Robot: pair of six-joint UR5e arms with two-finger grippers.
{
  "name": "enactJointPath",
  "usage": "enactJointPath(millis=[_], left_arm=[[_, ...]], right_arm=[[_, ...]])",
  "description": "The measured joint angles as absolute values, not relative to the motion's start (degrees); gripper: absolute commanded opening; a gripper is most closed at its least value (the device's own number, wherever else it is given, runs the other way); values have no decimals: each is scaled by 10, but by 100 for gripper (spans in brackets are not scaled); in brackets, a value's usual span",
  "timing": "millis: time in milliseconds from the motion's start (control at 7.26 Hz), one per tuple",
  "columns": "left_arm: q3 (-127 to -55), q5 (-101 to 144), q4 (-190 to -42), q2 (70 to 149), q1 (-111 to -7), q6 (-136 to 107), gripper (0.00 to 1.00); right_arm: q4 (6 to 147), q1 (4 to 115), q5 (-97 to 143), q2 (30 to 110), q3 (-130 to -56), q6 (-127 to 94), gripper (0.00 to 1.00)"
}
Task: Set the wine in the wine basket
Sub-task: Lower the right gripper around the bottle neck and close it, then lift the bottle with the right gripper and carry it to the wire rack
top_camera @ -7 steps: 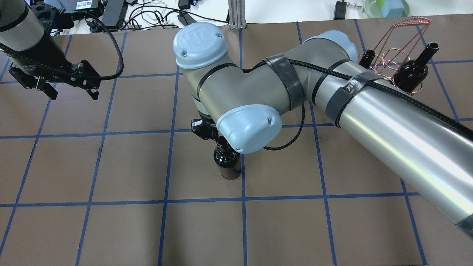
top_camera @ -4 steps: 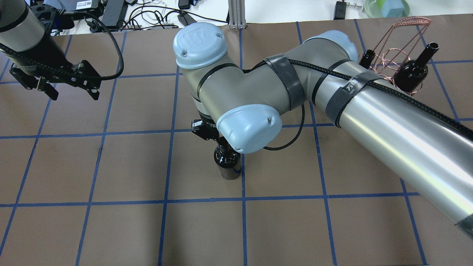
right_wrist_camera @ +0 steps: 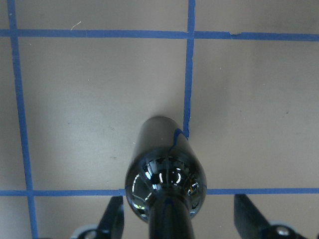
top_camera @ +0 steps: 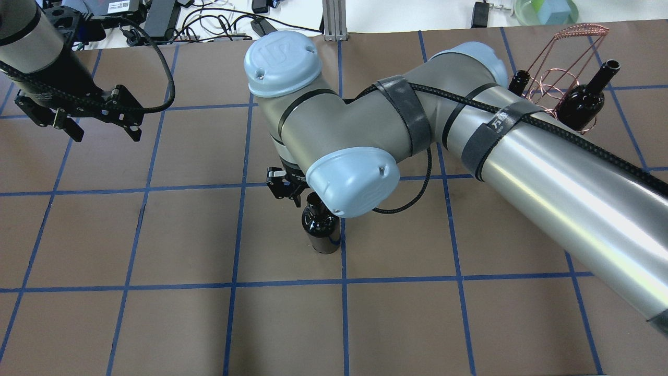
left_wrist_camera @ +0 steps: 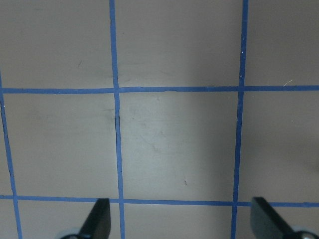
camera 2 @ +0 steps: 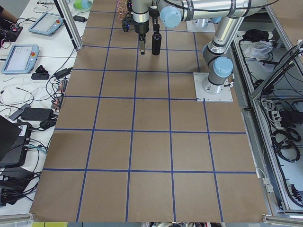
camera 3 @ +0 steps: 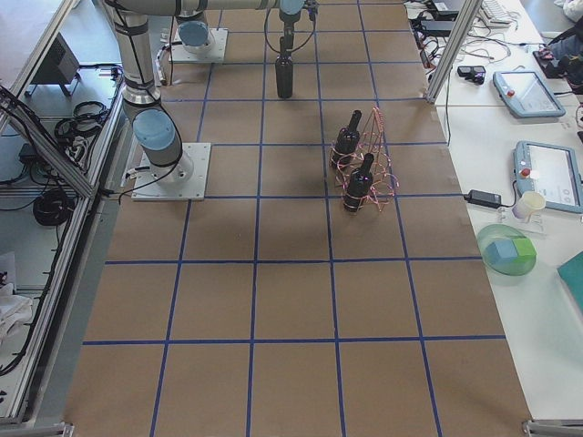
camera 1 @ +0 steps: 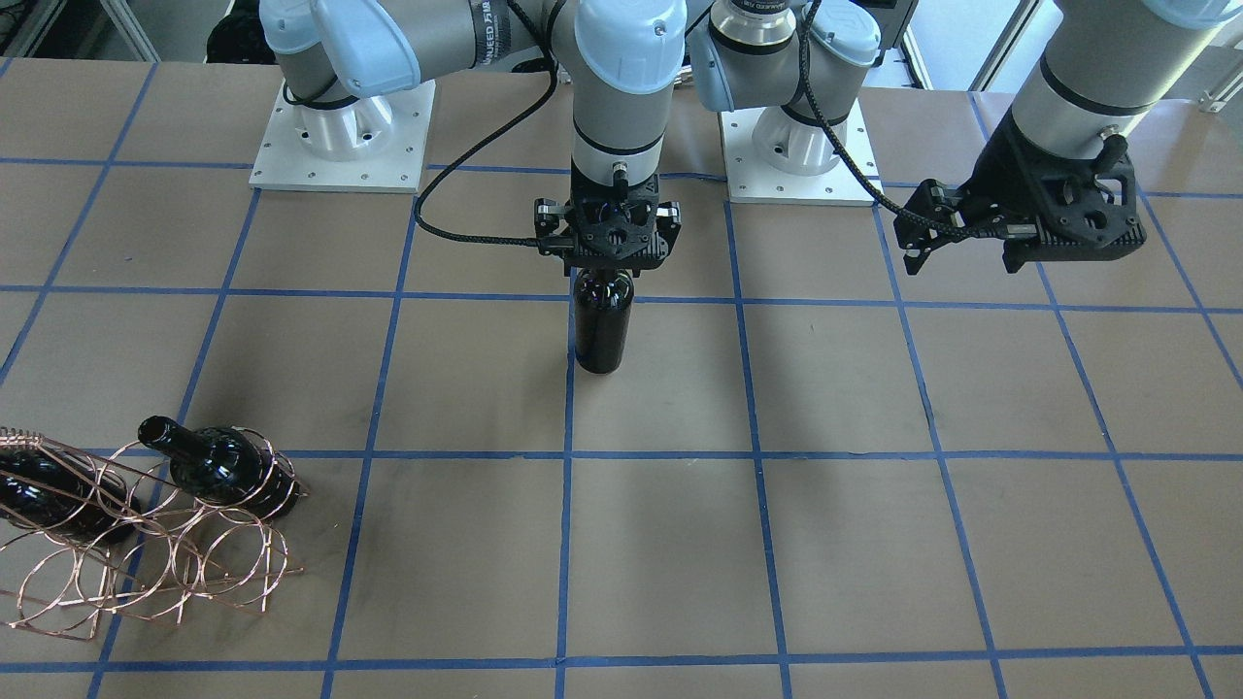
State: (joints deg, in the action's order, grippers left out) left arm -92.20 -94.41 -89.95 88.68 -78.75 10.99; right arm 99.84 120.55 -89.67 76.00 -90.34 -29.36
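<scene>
A dark glossy wine bottle (camera 1: pixel 602 330) stands upright mid-table, also in the overhead view (top_camera: pixel 322 230) and the right wrist view (right_wrist_camera: pixel 164 174). My right gripper (camera 1: pixel 607 257) is directly above it, open. Its fingers (right_wrist_camera: pixel 112 219) stand wide on both sides of the neck without touching it. The copper wire wine basket (camera 1: pixel 146 558) sits at the table's right end (top_camera: pixel 566 78), with two identical bottles in it (camera 1: pixel 223 466) (camera 1: pixel 49 495). My left gripper (top_camera: pixel 104 130) is open and empty above bare table on the left (left_wrist_camera: pixel 182 224).
Blue tape lines grid the brown table (camera 1: pixel 874 544). The right arm's elbow (top_camera: pixel 334 130) hides much of the table middle from overhead. Cables and devices (top_camera: pixel 156 21) lie beyond the far edge, and a green bowl (top_camera: pixel 545 10) at the far right.
The visible side of my right gripper has shifted slightly outward beside the bottle's neck. The bottle, basket and left gripper have barely moved.
</scene>
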Motion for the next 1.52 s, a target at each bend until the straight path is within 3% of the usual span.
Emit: enactJointPath(millis=[276, 689, 827, 964, 1102, 1240, 1515], left_arm=[[-923, -945, -901, 887, -788, 110, 100], [-925, -945, -901, 886, -788, 110, 100], [-925, -945, -901, 886, -788, 111, 100], [-925, -944, -901, 886, -787, 112, 100], [-925, -945, -901, 887, -788, 112, 100], [-925, -945, -901, 887, -787, 111, 100], [-925, -945, -901, 887, -787, 111, 100]], right_arm=[[975, 1206, -897, 760, -903, -294, 75], [975, 1206, -893, 759, -902, -292, 74], [977, 1206, -889, 759, -902, -292, 61], [979, 1205, -885, 760, -902, -292, 29], [982, 1205, -878, 759, -902, -292, 11], [982, 1205, -866, 758, -902, -293, 0], [978, 1203, -837, 757, -901, -292, 0]])
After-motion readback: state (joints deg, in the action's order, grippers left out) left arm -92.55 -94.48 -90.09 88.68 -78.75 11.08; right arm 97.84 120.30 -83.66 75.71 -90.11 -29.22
